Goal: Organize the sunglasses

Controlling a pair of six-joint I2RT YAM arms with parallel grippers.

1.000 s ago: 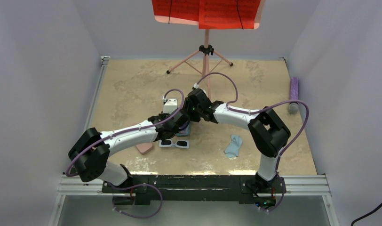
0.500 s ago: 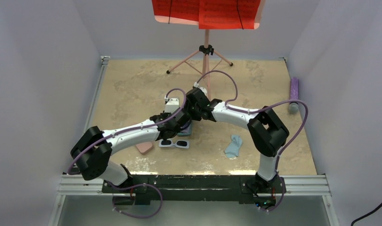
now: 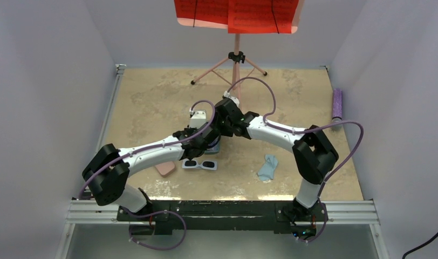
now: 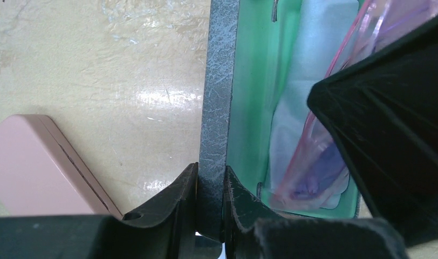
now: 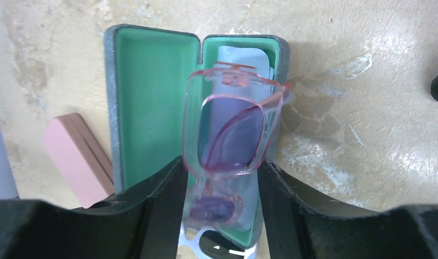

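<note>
The slim pink sunglasses (image 5: 233,129) hang lengthwise over the open grey-blue case (image 5: 110,108). My right gripper (image 5: 222,189) is opening around them; their near end is blurred. A light blue cloth (image 5: 244,59) lies in the case's green tray under them. My left gripper (image 4: 210,199) is shut on the case's grey wall (image 4: 219,81), pinching it. The white sunglasses (image 3: 199,164) with dark lenses lie flat on the table just in front of the case. In the top view both wrists crowd over the case (image 3: 213,148) and hide most of it.
A closed pink case (image 3: 165,169) lies left of the white sunglasses. A second light blue cloth (image 3: 268,166) lies crumpled to the right. A music stand (image 3: 237,56) stands at the back, and a purple roller (image 3: 337,103) lies by the right wall.
The right arm's elbow has swung out to the right while its wrist stays over the case. The left arm has barely moved.
</note>
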